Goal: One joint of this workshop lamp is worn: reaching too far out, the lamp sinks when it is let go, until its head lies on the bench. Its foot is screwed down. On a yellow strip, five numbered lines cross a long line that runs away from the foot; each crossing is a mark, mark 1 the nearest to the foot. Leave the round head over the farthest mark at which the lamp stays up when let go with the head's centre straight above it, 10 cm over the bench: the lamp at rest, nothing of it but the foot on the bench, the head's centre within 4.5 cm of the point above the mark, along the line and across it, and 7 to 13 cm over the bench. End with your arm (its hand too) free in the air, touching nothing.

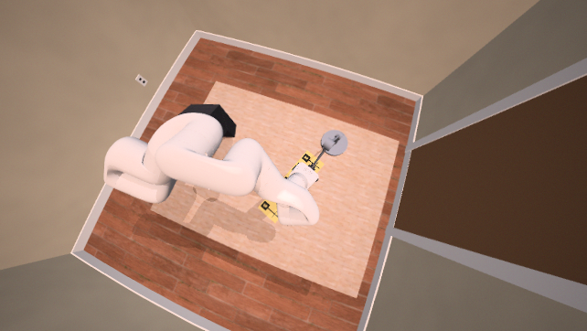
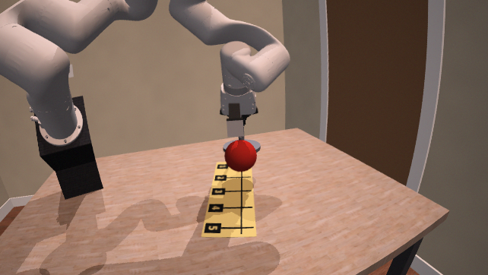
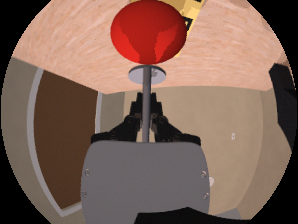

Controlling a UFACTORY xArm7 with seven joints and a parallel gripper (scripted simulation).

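While the pincer (image 3: 145,117) is clamped on the lamp's thin stem (image 3: 145,99), the red head (image 2: 240,155) hangs clear of the table (image 2: 342,197), over the strip's (image 2: 232,213) low numbers, toward the far edge, midway across.

1. We see a small, plain indoor room fitted out as a robot test space, more lab or workshop than home.
2. We note bare beige walls (image 2: 152,76), a reddish wood-plank floor (image 1: 192,283) edged by pale skirting, and a wall socket (image 1: 141,80).
3. We find a tall dark brown door (image 2: 376,83) in a pale frame.
4. We see one wooden table (image 2: 342,197) in the middle, carrying a white robot arm (image 2: 49,76) on a black pedestal (image 2: 72,163).
5. We read a yellow strip (image 2: 232,201) of numbered lines on the table, a measuring aid that suits bench testing.
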